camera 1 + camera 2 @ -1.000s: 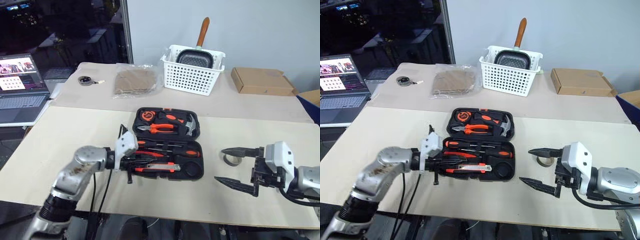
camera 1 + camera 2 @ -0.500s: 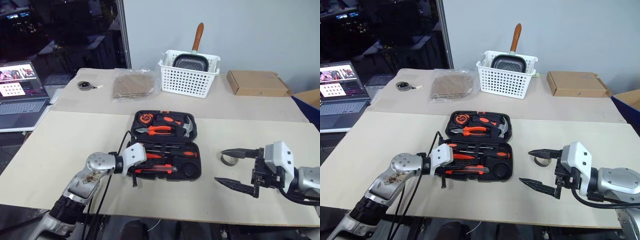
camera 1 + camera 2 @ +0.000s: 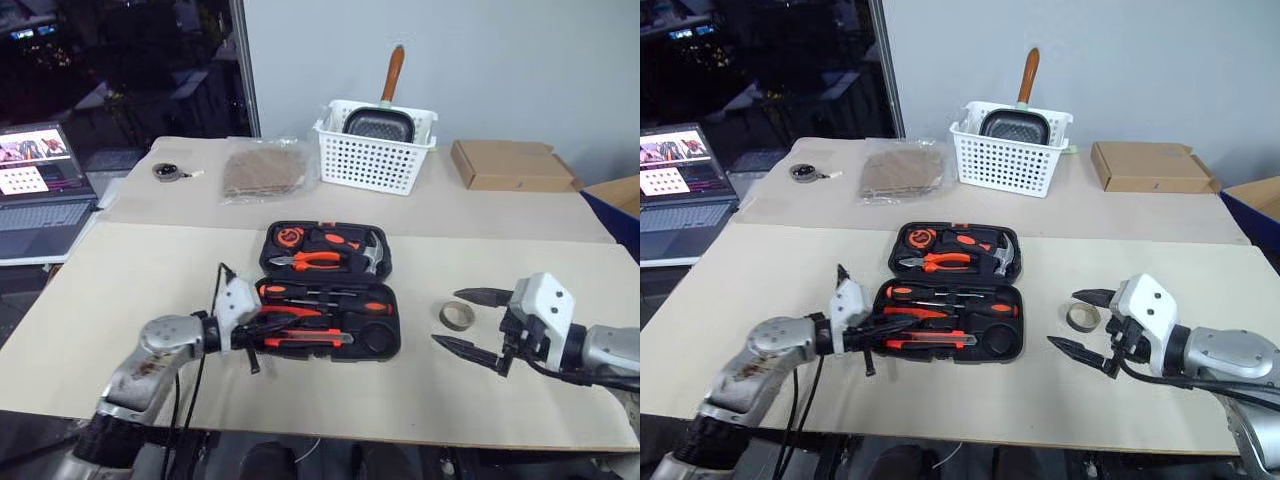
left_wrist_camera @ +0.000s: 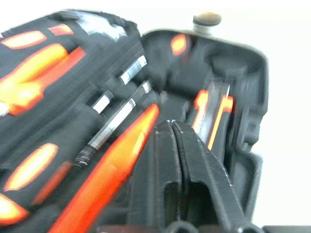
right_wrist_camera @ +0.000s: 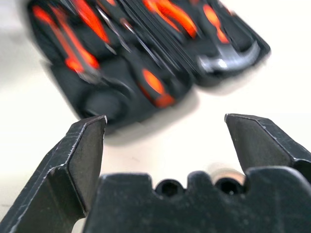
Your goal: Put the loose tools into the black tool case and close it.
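The black tool case (image 3: 385, 345) lies open in the middle of the table. Red and orange-and-black screwdrivers (image 3: 300, 293) and a red-and-black utility knife (image 3: 310, 340) rest in its near half. My left gripper (image 3: 266, 331) is at the case's near-left corner. In the left wrist view its fingers (image 4: 163, 145) are pressed together over the tray, holding nothing. A small grey tape ring (image 3: 458, 315) lies on the table right of the case. My right gripper (image 3: 1065, 318) is open near it, well above the table.
Orange-handled pliers (image 3: 310, 261) and a hammer (image 3: 375, 255) sit in the case's far half. A white basket (image 3: 372, 160) with a pan, a cardboard box (image 3: 505, 165) and a clear bag (image 3: 262, 170) stand at the back. A laptop (image 3: 40, 195) is at far left.
My right gripper has moved toward the back of the table and down, its open fingers still above the table near the tape ring. My left gripper has barely moved and is still at the case's corner.
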### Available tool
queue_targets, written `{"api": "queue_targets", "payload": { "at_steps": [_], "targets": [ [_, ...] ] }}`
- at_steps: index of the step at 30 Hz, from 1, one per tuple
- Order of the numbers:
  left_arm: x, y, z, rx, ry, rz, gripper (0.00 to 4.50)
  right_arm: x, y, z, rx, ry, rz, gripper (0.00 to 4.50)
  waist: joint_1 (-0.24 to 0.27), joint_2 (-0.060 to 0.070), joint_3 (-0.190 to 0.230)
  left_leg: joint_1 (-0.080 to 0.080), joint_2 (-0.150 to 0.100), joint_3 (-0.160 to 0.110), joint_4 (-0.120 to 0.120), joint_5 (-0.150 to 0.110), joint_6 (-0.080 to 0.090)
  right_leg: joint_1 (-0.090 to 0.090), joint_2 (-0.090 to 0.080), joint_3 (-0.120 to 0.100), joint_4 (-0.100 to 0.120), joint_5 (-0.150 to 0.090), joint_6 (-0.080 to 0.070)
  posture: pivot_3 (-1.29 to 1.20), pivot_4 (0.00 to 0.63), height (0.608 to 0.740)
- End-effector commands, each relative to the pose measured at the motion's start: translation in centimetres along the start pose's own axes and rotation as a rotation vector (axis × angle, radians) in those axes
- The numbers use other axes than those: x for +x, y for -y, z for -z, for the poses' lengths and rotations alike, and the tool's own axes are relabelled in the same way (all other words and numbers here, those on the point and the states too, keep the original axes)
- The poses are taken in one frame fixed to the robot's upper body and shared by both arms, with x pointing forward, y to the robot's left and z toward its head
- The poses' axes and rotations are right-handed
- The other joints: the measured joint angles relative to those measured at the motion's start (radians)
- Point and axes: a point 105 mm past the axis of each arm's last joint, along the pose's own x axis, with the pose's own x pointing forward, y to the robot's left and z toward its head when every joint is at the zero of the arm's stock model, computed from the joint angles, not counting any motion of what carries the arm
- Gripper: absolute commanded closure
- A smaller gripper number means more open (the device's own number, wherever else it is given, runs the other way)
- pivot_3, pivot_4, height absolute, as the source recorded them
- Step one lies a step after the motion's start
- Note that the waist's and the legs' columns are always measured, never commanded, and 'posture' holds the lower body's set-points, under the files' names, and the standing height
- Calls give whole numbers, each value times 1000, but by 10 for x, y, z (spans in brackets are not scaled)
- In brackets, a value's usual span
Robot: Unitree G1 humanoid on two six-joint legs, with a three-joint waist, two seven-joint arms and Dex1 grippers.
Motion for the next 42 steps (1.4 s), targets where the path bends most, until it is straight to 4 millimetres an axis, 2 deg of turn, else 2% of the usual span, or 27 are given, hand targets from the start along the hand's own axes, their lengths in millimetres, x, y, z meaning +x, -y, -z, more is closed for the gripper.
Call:
{"api": "queue_targets", "payload": {
  "at_steps": [1,2,4,5,7,9,12,19,20,21,23,27,28,30,33,36,39,42],
  "targets": [
    [-11,23,-52,44,84,120,2680,-3,18,14,-47,-208,68,0,4,0,0,-2,0,0,0,-2,1,-1,0,0,-1,-1,1,0,150,740],
    [-12,28,-57,51,82,135,2447,-2,18,16,-34,-223,43,0,4,0,0,-3,-1,0,0,-3,1,-1,-1,0,-1,-1,2,0,150,740],
    [-15,35,-66,61,74,167,1621,2,25,25,16,-277,41,0,5,-1,1,-4,-3,0,1,-4,2,-1,-1,-2,-3,-2,4,0,150,740],
    [-16,37,-70,61,71,171,1420,5,28,29,25,-301,37,248,4,-2,1,-4,-4,0,1,-4,3,-1,-2,-3,-3,-3,5,0,150,740],
    [-17,41,-76,65,66,176,711,11,32,37,22,-337,26,708,4,-2,2,-4,-4,0,1,-5,3,-1,-2,-3,-4,-3,5,0,150,740],
    [-16,46,-81,56,68,190,27,15,34,42,25,-366,14,1378,5,-2,3,-4,-4,0,1,-5,3,-1,-1,-4,-4,-3,5,0,150,740],
    [-16,51,-86,46,66,192,27,18,32,46,35,-406,-23,1378,7,-1,4,-4,-4,0,1,-5,3,-1,-1,-5,-4,-3,5,0,150,740],
    [-14,56,-85,42,59,169,27,30,45,57,31,-476,28,1378,4,-2,5,-3,-4,0,1,-4,3,0,-1,-4,-4,-3,5,0,150,740],
    [-14,56,-85,41,59,168,0,32,47,58,38,-483,36,1884,4,-2,5,-3,-4,0,1,-4,2,0,0,-4,-4,-3,5,0,150,740],
    [-15,56,-85,42,56,165,0,34,48,58,38,-486,36,1960,3,-2,5,-3,-4,0,1,-4,2,0,0,-4,-4,-3,4,0,150,740],
    [-15,57,-85,43,52,164,0,37,48,55,41,-476,29,2790,2,-2,5,-2,-4,0,1,-4,2,0,1,-4,-4,-3,4,0,150,740],
    [-16,59,-86,44,42,171,0,37,44,49,22,-457,-10,4154,5,-2,6,-2,-4,0,1,-4,2,0,1,-5,-3,-3,3,0,150,740],
    [-16,58,-85,44,40,171,0,36,43,47,18,-452,-19,4425,5,-2,6,-3,-4,0,1,-4,2,0,1,-5,-3,-3,3,0,150,740],
    [-17,58,-86,41,39,170,0,34,39,40,7,-419,-45,4425,6,-2,6,-3,-4,0,1,-4,2,0,1,-5,-3,-3,3,0,150,740],
    [-22,56,-82,46,25,120,0,35,16,-2,-31,-267,-186,4425,5,0,8,-3,-4,0,1,-4,2,-1,1,-5,-4,-3,3,0,150,740],
    [-28,53,-79,66,38,56,0,39,-4,-30,-78,-189,-283,4425,-7,1,10,-3,-3,0,1,-4,2,-1,1,-4,-3,-3,3,0,150,740],
    [-42,59,-78,66,71,56,0,53,-25,-44,-125,-165,-356,4425,-10,0,11,-3,-2,0,1,-4,1,-1,1,-4,-3,-3,3,0,150,740],
    [-63,65,-81,21,104,71,0,63,-49,-44,-133,-200,-445,4425,-12,-1,12,-3,-2,-1,1,-3,0,-2,0,-6,-2,-3,1,0,150,740]
  ]
}}
